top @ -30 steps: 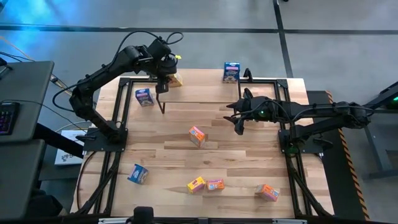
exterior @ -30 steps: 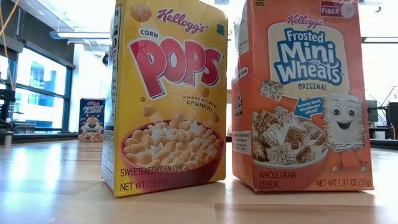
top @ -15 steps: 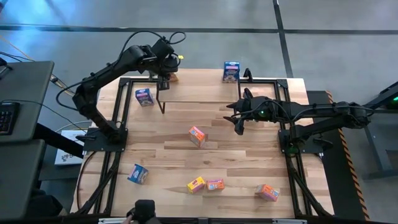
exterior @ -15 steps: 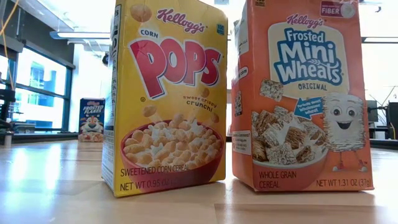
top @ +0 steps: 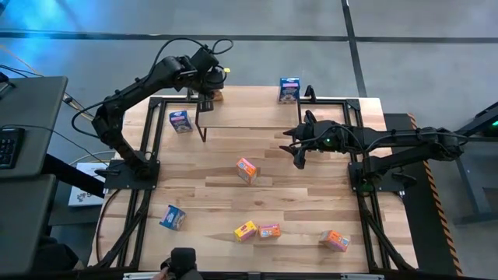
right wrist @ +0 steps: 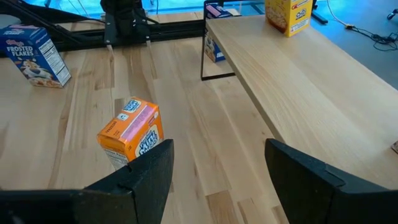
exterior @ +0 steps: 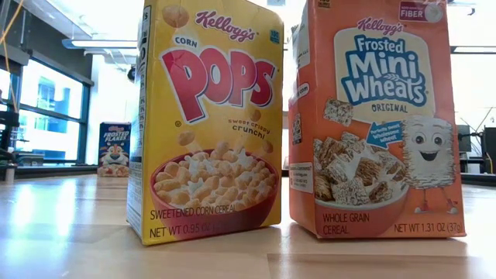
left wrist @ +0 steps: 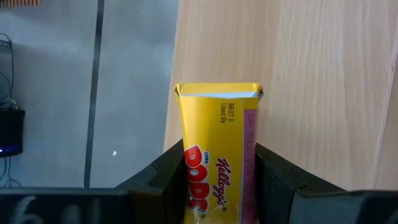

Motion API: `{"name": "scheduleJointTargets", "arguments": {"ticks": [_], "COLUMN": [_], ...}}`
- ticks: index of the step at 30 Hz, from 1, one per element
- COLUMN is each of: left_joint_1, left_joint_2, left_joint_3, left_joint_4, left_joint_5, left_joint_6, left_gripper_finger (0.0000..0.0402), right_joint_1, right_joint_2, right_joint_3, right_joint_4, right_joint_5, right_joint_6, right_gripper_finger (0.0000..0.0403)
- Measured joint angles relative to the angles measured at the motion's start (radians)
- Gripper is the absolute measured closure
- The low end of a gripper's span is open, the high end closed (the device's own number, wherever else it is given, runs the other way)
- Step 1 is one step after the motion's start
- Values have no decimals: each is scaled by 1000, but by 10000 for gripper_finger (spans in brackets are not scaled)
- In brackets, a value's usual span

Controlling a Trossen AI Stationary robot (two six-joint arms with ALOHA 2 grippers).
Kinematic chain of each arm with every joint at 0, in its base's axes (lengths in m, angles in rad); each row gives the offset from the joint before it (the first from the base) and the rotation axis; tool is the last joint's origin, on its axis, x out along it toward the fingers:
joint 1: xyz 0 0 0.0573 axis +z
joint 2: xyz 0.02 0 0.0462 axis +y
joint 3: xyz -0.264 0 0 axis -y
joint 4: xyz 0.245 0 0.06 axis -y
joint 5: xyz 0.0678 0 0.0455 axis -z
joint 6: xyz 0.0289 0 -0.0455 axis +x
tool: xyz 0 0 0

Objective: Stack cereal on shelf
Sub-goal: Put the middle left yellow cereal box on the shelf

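Fingers of the left gripper (left wrist: 219, 177) pinch a yellow cereal box (left wrist: 219, 146) across its narrow sides, over the shelf's (top: 257, 117) far left corner. Light, crushable cardboard, probably slick. Right gripper (right wrist: 219, 168) hangs spread above mid-worktop (top: 210, 194).

eight cereal boxes (top: 247, 169), one shelf (top: 257, 117), two arms (top: 124, 101)

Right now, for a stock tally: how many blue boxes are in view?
3 blue boxes: one by the shelf's left end, one at the far edge, one front-left. Others may be hidden.
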Motion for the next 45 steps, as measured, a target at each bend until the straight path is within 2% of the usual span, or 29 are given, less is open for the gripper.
{"name": "scheduleJointTargets", "arguments": {"ticks": [7,19,27,45], "left_joint_1": [1,2,2,2], "left_joint_2": [0,3,2,1], "left_joint_3": [0,-3,-3,-2], "left_joint_4": [0,15,15,73], "left_joint_5": [9,13,-29,-40], "left_joint_6": [-2,-4,-3,16], "left_gripper_finger": [259,199,196,196], "right_joint_1": [0,0,0,0], "right_joint_2": [0,0,0,0], "right_joint_3": [0,0,-1,-1], "right_joint_4": [0,0,0,0], "right_joint_5": [0,0,-16,-26], "right_joint_6": [0,0,0,0], "right_gripper_finger": [158,158,158,158]}}
